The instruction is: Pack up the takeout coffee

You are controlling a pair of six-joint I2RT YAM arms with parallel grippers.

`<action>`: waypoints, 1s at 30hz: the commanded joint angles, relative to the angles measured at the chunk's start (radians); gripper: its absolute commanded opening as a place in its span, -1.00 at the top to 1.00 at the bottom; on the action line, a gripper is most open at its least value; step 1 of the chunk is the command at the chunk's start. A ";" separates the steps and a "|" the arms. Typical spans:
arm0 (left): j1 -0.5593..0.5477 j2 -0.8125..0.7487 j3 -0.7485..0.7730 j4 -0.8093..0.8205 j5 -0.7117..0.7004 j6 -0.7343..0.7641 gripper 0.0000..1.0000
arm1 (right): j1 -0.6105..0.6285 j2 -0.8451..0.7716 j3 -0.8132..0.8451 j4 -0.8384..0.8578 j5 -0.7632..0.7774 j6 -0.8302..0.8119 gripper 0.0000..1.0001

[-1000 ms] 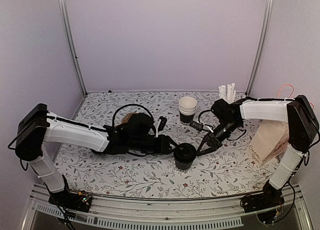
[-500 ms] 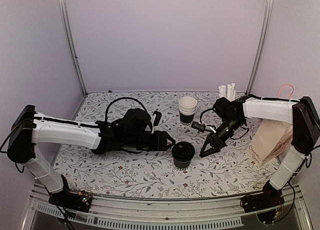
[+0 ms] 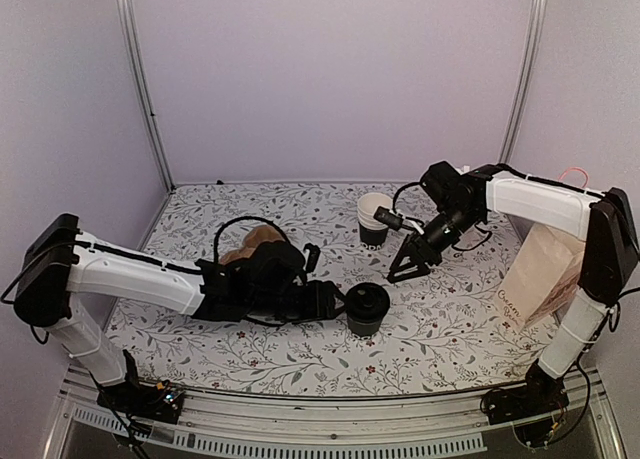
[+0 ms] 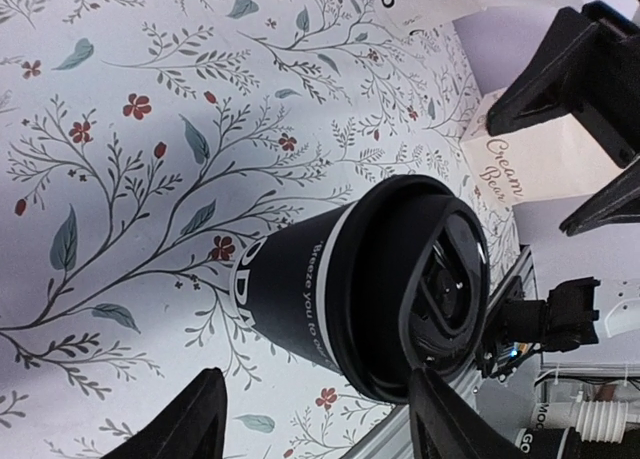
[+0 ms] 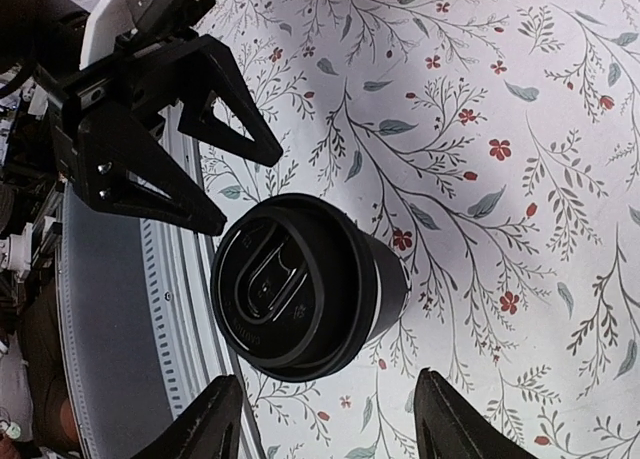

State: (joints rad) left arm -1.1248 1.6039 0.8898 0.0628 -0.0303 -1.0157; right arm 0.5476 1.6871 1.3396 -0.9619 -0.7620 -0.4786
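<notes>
My left fingers (image 3: 337, 300) are spread wide and hold nothing, just beside the takeout coffee (image 3: 367, 309), which stands upright on the bench (image 3: 300, 354) near the middle of its near edge. Beyond the cup, my right fingers (image 3: 400, 270) hang open and empty too. If I close off-centre, I could tip the cup or pop its lid. The paper bag (image 3: 545, 279) stands at the right edge.

Takeout coffee (image 3: 367, 309), small black paper cup with white print, black lid on, upright on floral tabletop (image 3: 300, 349)
</notes>
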 commanded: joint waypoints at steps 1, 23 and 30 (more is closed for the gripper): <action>-0.012 0.018 -0.009 0.082 -0.006 -0.010 -0.27 | 0.007 0.073 0.042 0.008 -0.064 -0.018 -0.23; 0.114 0.107 0.026 0.146 0.088 0.087 -0.19 | 0.058 -0.031 -0.084 -0.050 -0.085 -0.046 -0.25; 0.113 0.055 0.012 0.138 0.076 0.091 -0.19 | 0.058 -0.054 -0.085 -0.033 -0.055 -0.029 -0.24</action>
State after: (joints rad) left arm -1.0218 1.6894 0.9028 0.2195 0.0486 -0.9466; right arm 0.6018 1.6547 1.2591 -1.0019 -0.8425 -0.5137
